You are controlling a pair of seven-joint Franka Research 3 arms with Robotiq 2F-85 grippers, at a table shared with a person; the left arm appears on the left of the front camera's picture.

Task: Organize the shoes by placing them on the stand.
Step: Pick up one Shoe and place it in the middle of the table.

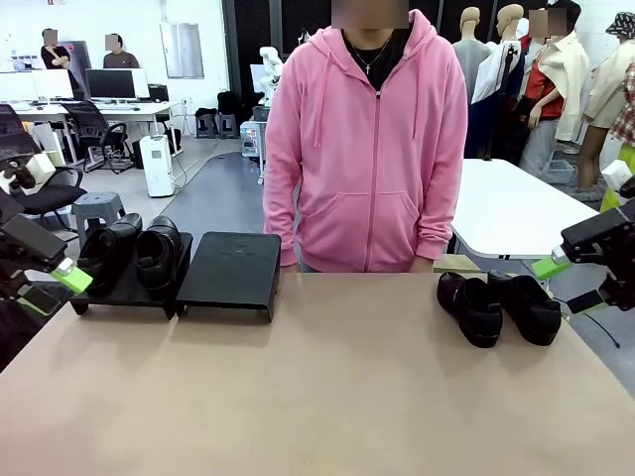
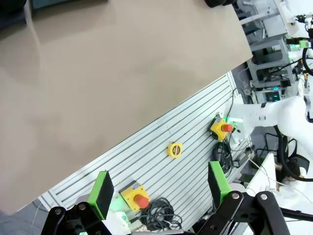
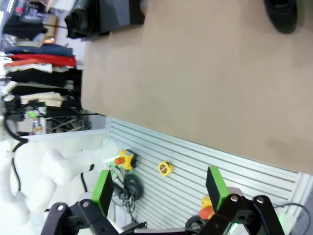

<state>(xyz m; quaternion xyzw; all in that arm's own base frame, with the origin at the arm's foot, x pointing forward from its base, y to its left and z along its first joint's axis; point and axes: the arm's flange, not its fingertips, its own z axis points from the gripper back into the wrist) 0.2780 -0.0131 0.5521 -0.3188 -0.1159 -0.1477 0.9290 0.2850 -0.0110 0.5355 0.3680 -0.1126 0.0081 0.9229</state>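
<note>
**A:** What is there, biggest first?

**B:** One flat tan table (image 1: 327,397), matte and smooth. One person (image 1: 372,149) in a soft pink zip hoodie stands at its far edge, just right of the stand. One low black stand (image 1: 230,270) of two sloped platforms side by side sits near that same far edge. There are four glossy black leather shoes with rounded toes, and two black grippers with green pads.

**A:** Where are the shoes?

**B:** One shoe (image 1: 107,256) sits beside another shoe (image 1: 159,256) on the stand's left platform. A third shoe (image 1: 471,309) and a fourth shoe (image 1: 528,307) lie close together on the tabletop, well apart from the stand on its right.

**A:** What room is open?

**B:** The stand's right platform is bare. So is the tabletop between the stand and the loose pair, and the whole stretch from the stand's front to the near edge.

**A:** And the grippers?

**B:** The left gripper (image 1: 50,290) hangs just beside the stand's left end, past the table's left edge, with its fingers spread wide. The right gripper (image 1: 569,285) is well apart from the stand, just beyond the loose pair. Its fingers are spread as well.
</note>
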